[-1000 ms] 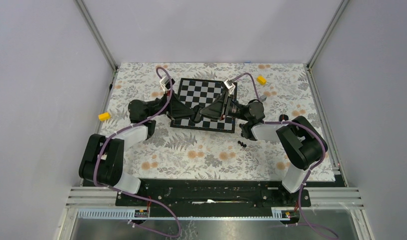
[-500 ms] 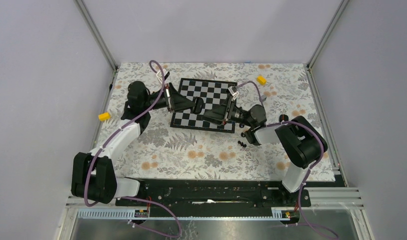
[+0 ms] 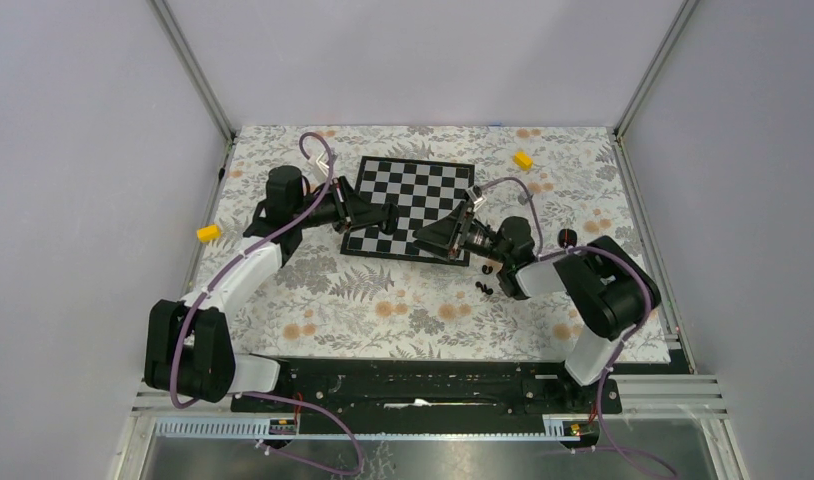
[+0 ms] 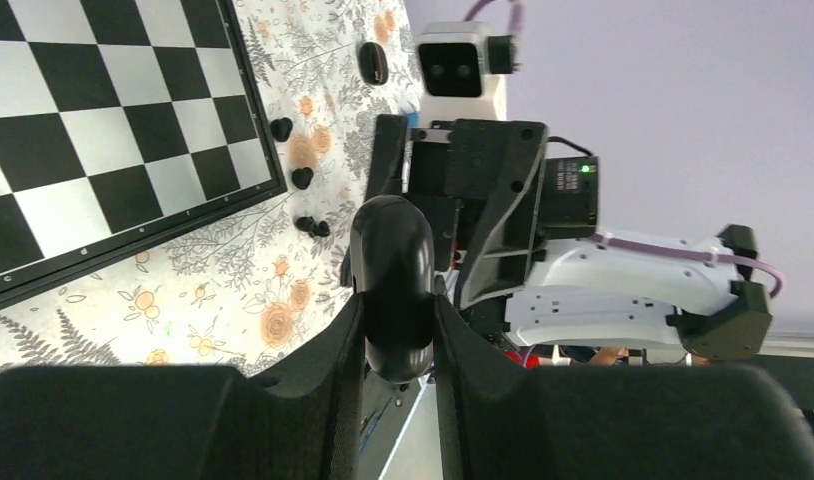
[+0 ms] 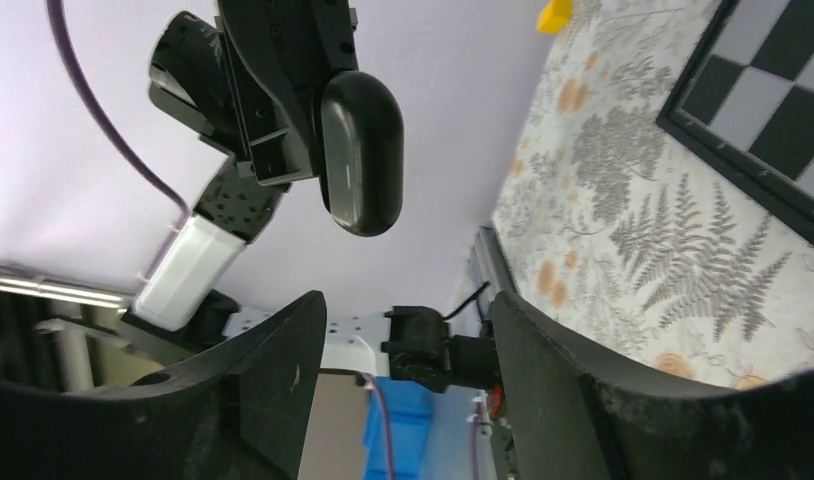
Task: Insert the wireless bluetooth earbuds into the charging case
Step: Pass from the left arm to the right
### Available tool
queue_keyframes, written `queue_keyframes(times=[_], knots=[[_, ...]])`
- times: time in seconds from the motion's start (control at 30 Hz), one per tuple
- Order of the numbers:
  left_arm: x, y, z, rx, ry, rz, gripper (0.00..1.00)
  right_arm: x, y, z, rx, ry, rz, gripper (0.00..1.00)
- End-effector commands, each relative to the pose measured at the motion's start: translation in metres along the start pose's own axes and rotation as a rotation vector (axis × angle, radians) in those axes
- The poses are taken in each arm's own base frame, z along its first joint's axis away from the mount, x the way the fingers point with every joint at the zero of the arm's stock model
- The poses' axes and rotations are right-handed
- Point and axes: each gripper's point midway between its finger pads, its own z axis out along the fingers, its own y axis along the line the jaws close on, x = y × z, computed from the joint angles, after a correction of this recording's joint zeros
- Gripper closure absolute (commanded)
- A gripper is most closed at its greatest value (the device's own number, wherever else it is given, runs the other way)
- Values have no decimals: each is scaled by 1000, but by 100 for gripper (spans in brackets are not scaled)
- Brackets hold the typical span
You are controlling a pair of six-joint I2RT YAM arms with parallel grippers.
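The charging case (image 4: 390, 280), a glossy black pebble with its lid down, is pinched between my left gripper's (image 4: 395, 312) fingers. It hangs above the chessboard (image 3: 413, 185), near its front edge (image 3: 394, 214). My right gripper (image 5: 405, 305) points at the case (image 5: 361, 150) from a short way off. Its jaws are spread wide with nothing between them. Tiny black earbuds (image 3: 484, 288) lie on the flowered cloth off the board's near right corner, under the right forearm. They also show in the left wrist view (image 4: 302, 178).
A yellow block (image 3: 523, 159) sits at the back right and another (image 3: 208, 232) at the left edge. A small dark object (image 3: 568, 237) lies behind the right forearm. Metal posts and grey walls enclose the flowered cloth (image 3: 383, 300).
The left arm has turned and lowered the case over the board's front. The right gripper has opened wider and drawn back toward the near right.
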Motion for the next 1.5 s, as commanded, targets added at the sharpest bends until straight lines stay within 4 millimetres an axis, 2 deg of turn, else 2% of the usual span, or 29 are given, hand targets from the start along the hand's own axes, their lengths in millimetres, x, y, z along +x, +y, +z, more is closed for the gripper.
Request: queue_keyframes(times=[0.0,0.07,0.17,0.23,0.33,0.47,1.03,1.47], knots=[[2,12,0,-31,-2,51,100,-16,-3,-3,167,-57,-210,29],[5,11,0,-22,9,56,100,-21,-16,-7,306,-57,-288,24],[5,6,-1,-9,7,74,100,-28,-2,-3,325,-63,-375,17],[5,3,0,-4,7,79,100,-28,9,3,307,-55,-392,16],[4,1,0,5,5,78,100,-21,19,18,287,-39,-406,17],[5,-3,0,16,0,76,100,-14,18,32,292,-39,-400,19],[7,-9,-2,32,7,92,100,-16,17,46,270,-47,-374,21],[7,-15,-3,43,8,95,100,-13,17,54,212,-36,-334,34]])
